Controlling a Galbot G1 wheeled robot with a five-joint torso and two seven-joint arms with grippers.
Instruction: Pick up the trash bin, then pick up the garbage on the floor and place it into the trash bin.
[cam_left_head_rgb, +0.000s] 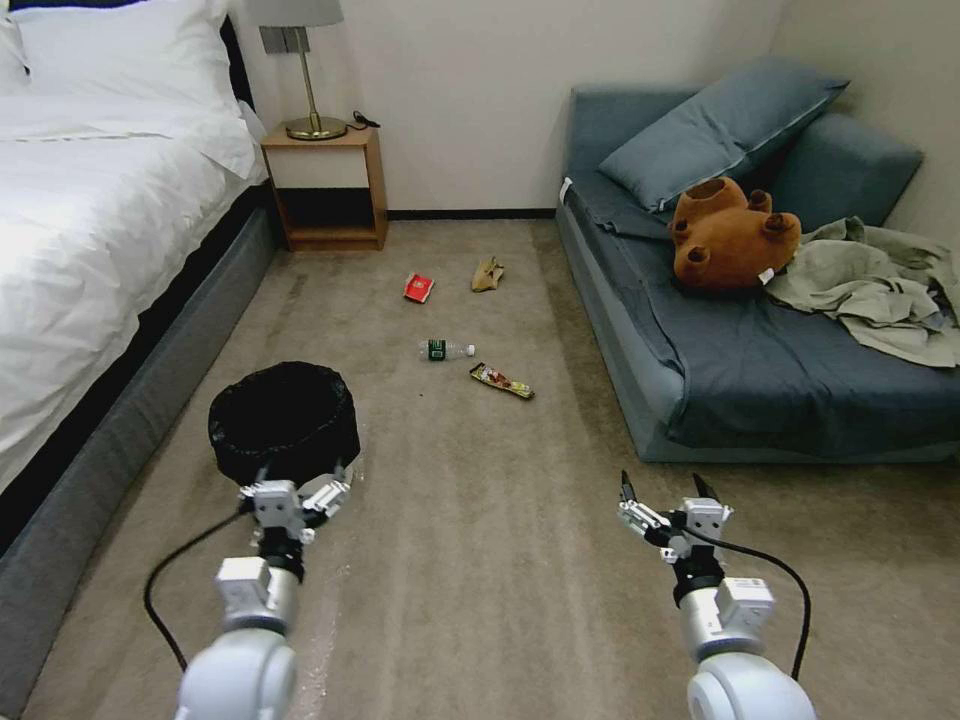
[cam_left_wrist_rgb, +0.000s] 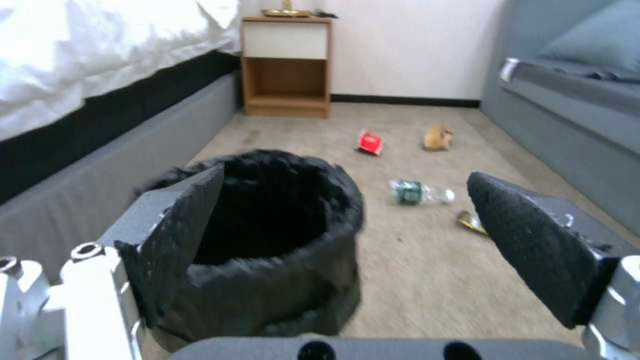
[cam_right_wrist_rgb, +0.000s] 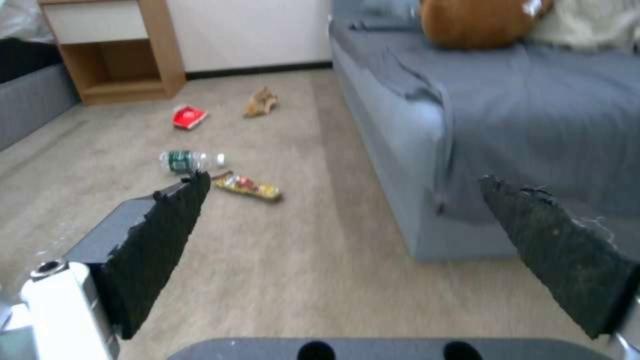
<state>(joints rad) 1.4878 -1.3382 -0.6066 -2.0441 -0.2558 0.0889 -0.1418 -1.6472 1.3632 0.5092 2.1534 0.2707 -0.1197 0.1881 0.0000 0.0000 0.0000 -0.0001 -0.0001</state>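
left claw (cam_left_head_rgb: 302, 478): released, fingers spread wide, at near side of small round bin lined with black plastic bag (cam_left_head_rgb: 283, 418); one finger (cam_left_wrist_rgb: 175, 235) overlaps its wall, contact unclear
right claw (cam_left_head_rgb: 667, 492): released, over bare carpet beside blue-grey sofa bed (cam_left_head_rgb: 760, 370)
bin: upright on carpet, near white bed (cam_left_head_rgb: 90, 220)
garbage, carpet beyond bin: clear plastic bottle with green label (cam_left_head_rgb: 446, 349) just beside long yellow-brown wrapper (cam_left_head_rgb: 501, 380); red snack packet (cam_left_head_rgb: 418, 288) and tan paper bag (cam_left_head_rgb: 487, 273) farther off

Trash bin (cam_left_head_rgb: 283, 418) on floor beside bed (cam_left_head_rgb: 100, 220), garbage (cam_left_head_rgb: 447, 349) between it and sofa (cam_left_head_rgb: 760, 350)
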